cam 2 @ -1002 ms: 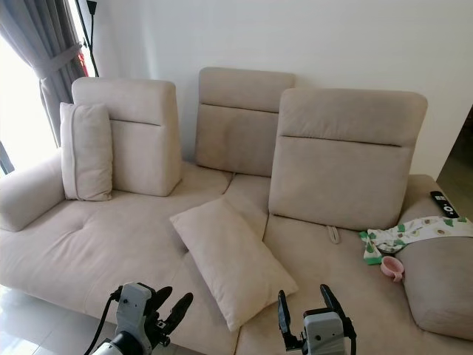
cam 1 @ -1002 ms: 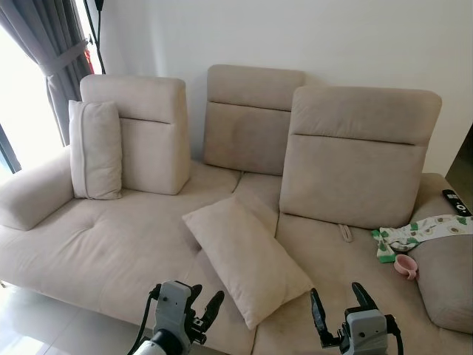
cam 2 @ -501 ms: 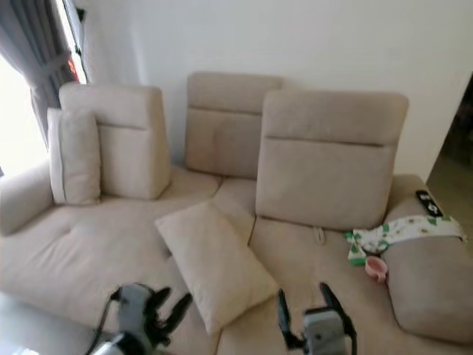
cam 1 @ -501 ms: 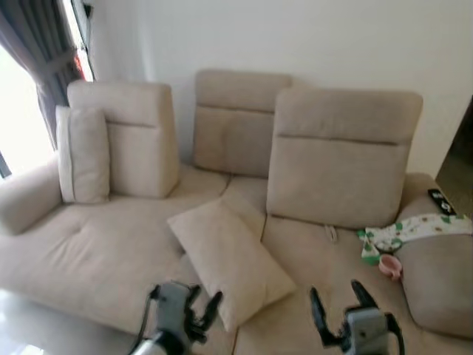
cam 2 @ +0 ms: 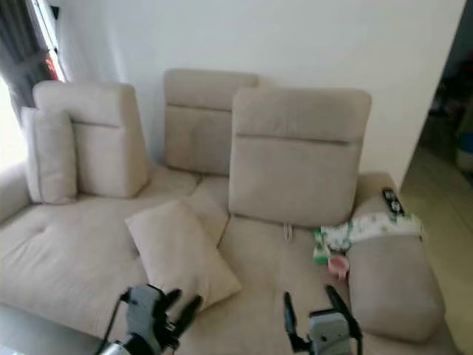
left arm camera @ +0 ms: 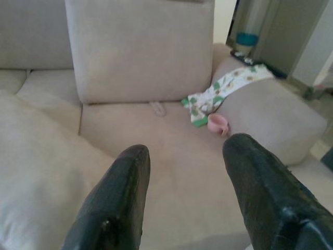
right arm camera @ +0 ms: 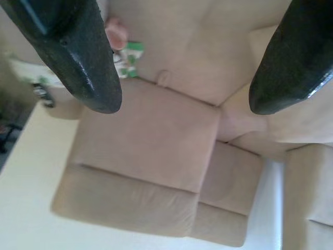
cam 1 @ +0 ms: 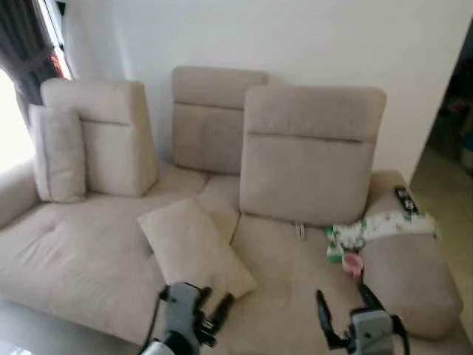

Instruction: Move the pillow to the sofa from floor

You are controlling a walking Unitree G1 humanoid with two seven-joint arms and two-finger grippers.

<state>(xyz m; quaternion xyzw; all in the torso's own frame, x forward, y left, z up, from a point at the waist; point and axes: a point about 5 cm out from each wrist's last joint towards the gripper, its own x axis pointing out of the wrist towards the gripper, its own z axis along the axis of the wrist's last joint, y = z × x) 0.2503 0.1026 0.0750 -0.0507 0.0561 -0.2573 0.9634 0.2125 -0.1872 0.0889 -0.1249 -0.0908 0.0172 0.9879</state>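
Observation:
A beige pillow [cam 1: 194, 248] lies flat on the seat of the beige sofa [cam 1: 74, 251], near the front edge and a little left of the middle. My left gripper [cam 1: 213, 305] hovers open just in front of the pillow's near corner, holding nothing. My right gripper [cam 1: 345, 305] is open too, above the seat to the pillow's right. In the left wrist view the open fingers [left arm camera: 125, 198] frame the sofa seat. Between the fingers [right arm camera: 83, 62] in the right wrist view I see the backrest cushions.
A second beige pillow [cam 1: 58, 154] stands upright against the left backrest. On the right end of the sofa lie a green-and-white cloth [cam 1: 377, 228], a pink cup [cam 1: 352, 264] and a black remote [cam 1: 405, 198]. A dark curtain [cam 1: 26, 52] hangs at the far left.
The whole picture has shifted: the camera has swung to the right, so the sofa sits further left in view. Both grippers stay open and empty but have moved and turned a little.

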